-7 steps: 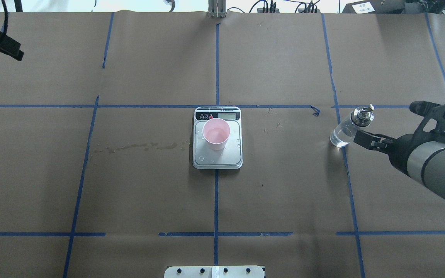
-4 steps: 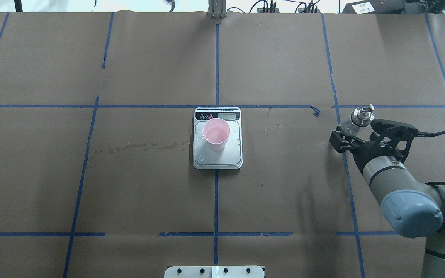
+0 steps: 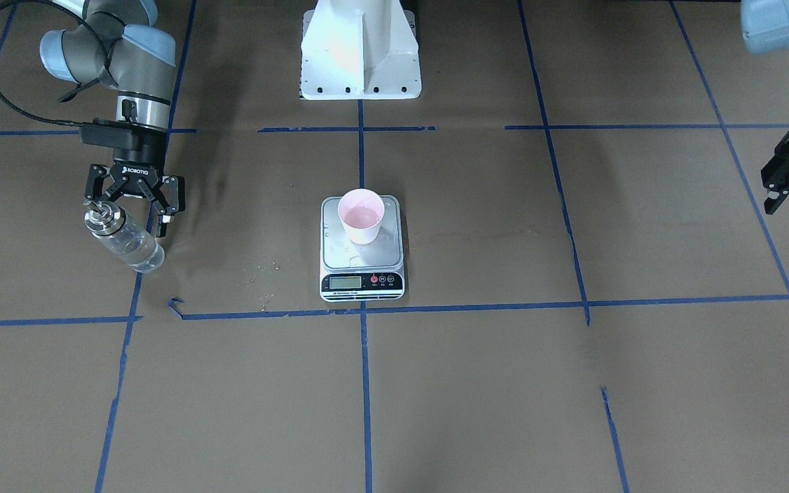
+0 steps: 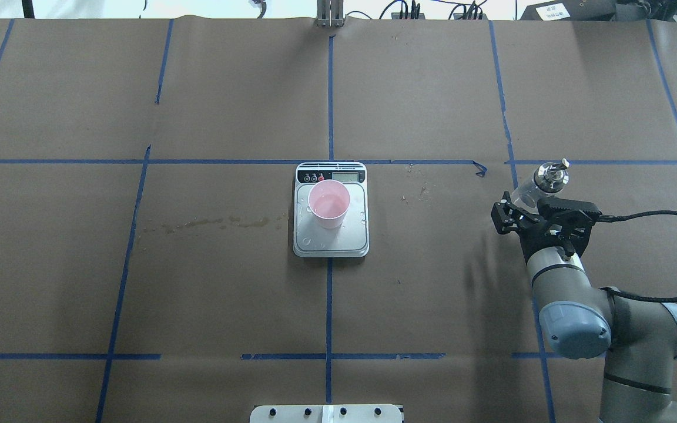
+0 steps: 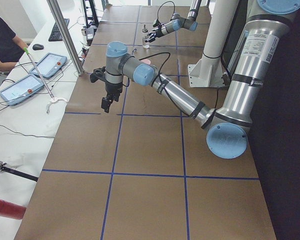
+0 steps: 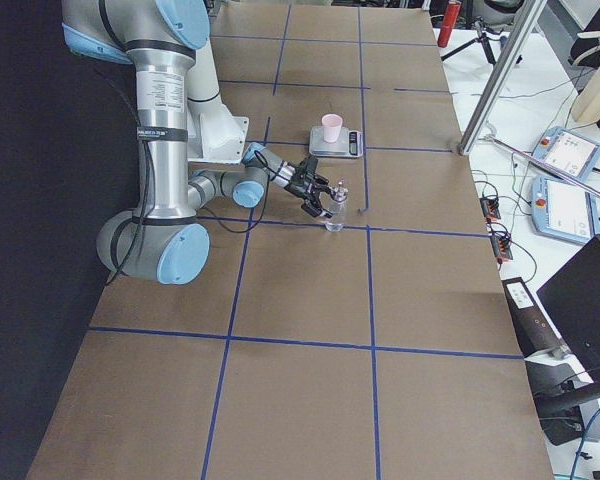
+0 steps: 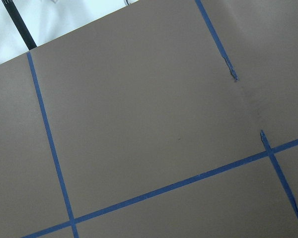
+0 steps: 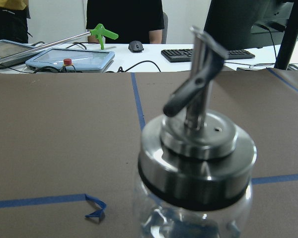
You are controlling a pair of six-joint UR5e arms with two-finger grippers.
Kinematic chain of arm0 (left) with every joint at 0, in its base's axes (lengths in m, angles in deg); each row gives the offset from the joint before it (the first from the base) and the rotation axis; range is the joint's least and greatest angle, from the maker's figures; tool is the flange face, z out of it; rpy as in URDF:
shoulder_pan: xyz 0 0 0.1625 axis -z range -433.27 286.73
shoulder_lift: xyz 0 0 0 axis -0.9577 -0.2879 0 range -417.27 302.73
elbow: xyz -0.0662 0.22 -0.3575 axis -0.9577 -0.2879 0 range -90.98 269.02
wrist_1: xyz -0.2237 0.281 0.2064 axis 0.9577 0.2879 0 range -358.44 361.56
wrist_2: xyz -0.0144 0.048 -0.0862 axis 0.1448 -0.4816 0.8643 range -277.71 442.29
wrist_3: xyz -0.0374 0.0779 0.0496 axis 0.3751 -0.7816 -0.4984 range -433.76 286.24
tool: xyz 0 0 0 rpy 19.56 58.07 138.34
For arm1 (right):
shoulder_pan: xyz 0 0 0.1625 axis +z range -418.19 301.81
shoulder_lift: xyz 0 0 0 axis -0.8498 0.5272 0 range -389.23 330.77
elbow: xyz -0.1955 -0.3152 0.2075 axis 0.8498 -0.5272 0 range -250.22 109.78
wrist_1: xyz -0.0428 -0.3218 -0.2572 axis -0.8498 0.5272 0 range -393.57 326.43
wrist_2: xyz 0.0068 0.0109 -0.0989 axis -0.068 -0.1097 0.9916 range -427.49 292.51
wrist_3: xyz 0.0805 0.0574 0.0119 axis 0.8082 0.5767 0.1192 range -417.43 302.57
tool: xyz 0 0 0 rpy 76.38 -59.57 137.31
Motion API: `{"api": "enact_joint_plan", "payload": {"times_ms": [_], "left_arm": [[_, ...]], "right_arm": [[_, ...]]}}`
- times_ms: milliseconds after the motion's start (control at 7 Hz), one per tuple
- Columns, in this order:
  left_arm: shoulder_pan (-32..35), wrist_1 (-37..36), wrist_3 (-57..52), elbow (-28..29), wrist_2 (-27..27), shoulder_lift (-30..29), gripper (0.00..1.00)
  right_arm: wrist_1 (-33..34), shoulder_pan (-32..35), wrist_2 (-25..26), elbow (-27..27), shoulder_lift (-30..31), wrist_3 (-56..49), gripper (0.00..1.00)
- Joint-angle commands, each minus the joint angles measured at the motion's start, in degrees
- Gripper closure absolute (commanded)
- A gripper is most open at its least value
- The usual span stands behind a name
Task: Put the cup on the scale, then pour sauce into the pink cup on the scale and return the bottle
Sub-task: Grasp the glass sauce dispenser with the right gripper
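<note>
Risk | our right gripper [image 3: 131, 209], jaws spread, hangs just beside bottle [image 3: 131, 245] | we could clip and topple it closing in | left gripper [image 3: 778, 188]: cannot tell

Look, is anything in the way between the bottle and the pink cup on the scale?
No, nothing visible. Between the bottle and the cup on the scale there is only flat brown table.

Pink cup [image 6: 332, 126] atop scale [image 6: 342, 146]
</note>
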Motion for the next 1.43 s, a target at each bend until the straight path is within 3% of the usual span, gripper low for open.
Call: {"api": "enact_joint_plan", "payload": {"times_ms": [0, 571, 714, 857, 1000, 1286], "left_arm": [[-0.03, 0.0, 0.0, 0.07, 0.0, -0.08, 0.0], [-0.12, 0.0, 0.52, 0.51, 0.09, -0.43, 0.0], [-0.12, 0.0, 0.52, 0.95, 0.09, -0.51, 0.0], [-0.12, 0.0, 0.61, 1.04, 0.17, -0.6, 0.0], [-0.12, 0.0, 0.61, 1.04, 0.26, -0.69, 0.0], [-0.03, 0.0, 0.35, 1.04, 0.44, -0.6, 0.0]], "right_arm": [[-0.08, 0.48, 2.1, -3.49, -2.54, -0.67, 0.0], [0.01, 2.6, 2.19, -4.74, -4.06, -3.22, 0.07], [0.01, 2.51, 2.19, -4.74, -4.14, -3.05, 0.66], [-0.08, 2.6, 2.11, -4.66, -4.06, -3.57, 1.0], [-0.08, 3.12, 1.67, -3.35, -4.32, -5.83, 1.0], [0.18, 5.75, -3.13, 5.23, -3.54, -15.64, 1.0]]}}
